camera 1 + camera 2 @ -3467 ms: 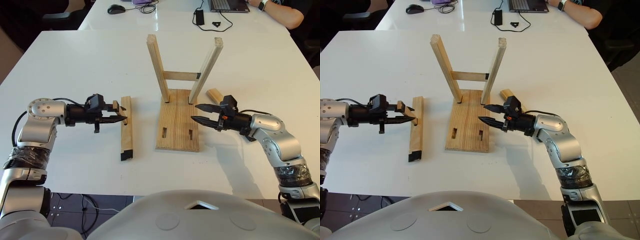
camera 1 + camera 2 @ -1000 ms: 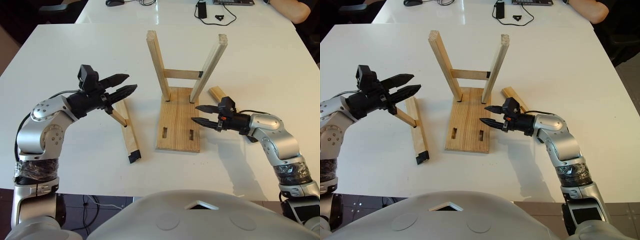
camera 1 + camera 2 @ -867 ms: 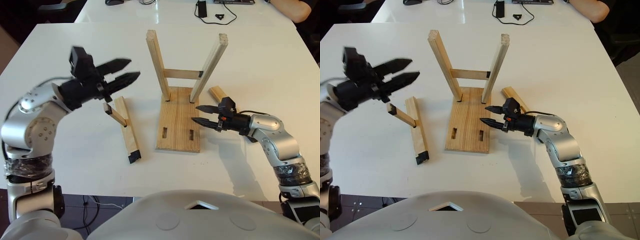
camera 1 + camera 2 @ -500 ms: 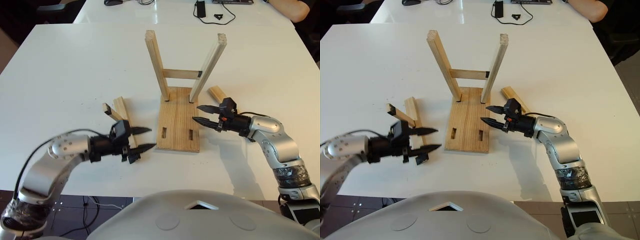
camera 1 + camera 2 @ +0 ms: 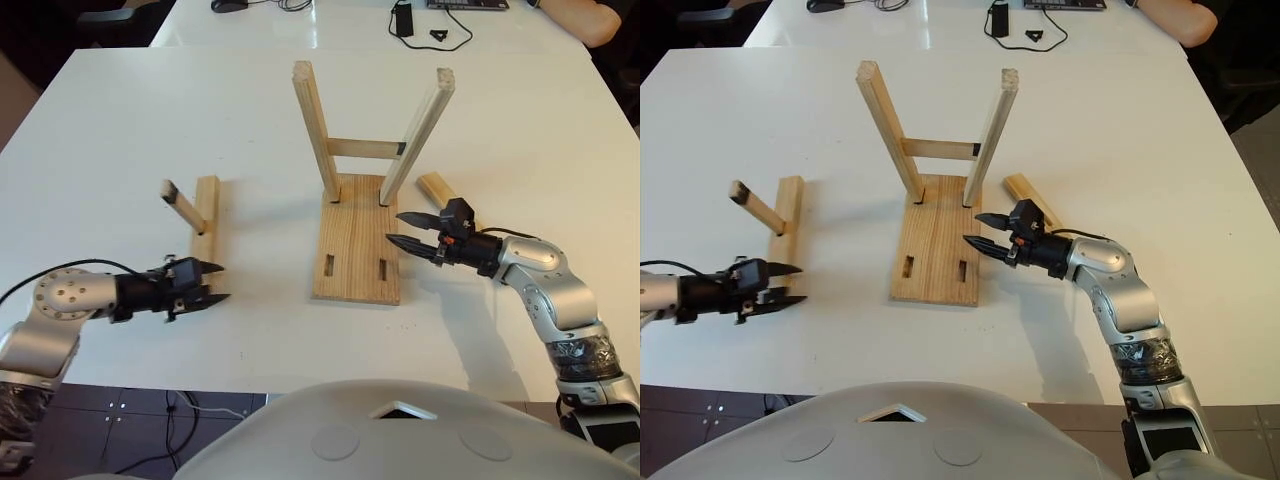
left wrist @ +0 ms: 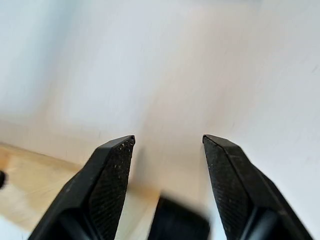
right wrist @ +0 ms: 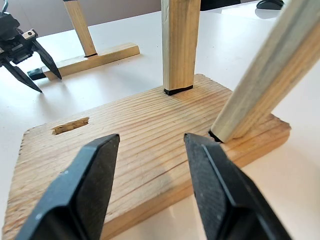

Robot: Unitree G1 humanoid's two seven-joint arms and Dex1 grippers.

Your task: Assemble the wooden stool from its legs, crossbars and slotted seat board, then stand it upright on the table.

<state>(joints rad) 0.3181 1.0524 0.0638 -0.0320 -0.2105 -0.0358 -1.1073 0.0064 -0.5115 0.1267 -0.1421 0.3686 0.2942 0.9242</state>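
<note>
seat board (image 5: 355,262) flat mid table (image 5: 120,130), two legs (image 5: 312,125) and crossbar (image 5: 362,149) standing in it | loose leg (image 5: 207,205) toward left edge | left gripper (image 5: 221,282) near front edge, fingers apart, empty | right gripper (image 5: 393,227) just beside board's right side, fingers apart, empty

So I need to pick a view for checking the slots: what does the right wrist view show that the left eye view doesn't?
Right wrist view: a close look at where two legs enter the seat board. Left eye view: both empty slots, the crossbar between the legs, a loose bar. Shared: the board, the left gripper, the loose leg piece.
</note>
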